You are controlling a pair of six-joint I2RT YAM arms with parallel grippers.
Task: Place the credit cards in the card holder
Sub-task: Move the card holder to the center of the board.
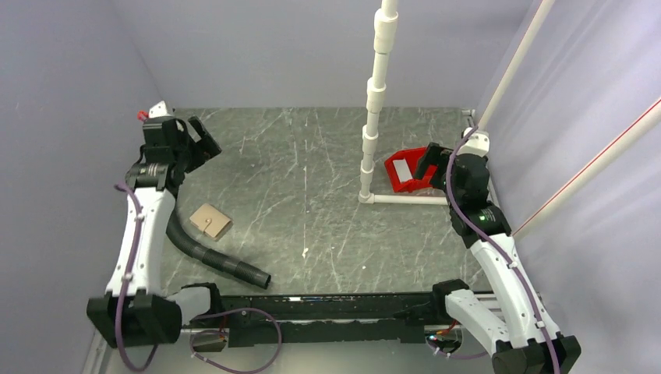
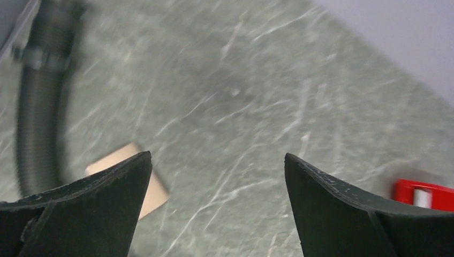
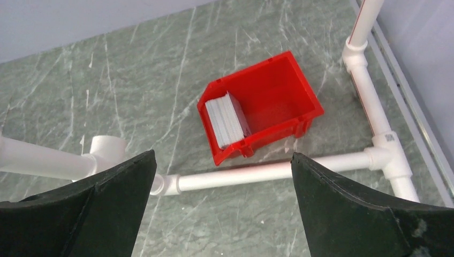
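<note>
Wide, empty: left gripper (image 2: 217, 155), right gripper (image 3: 222, 155). The cards (image 3: 227, 120) stand packed in the tray (image 3: 273, 99); you risk pinching several together.

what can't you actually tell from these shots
- Card holder: left wrist view is blurred, and the left gripper hides part of it.
- Credit cards: stacked edge-on in the red bin, packed too tightly to count.
- Top view: the right gripper covers the bin's right corner.
</note>
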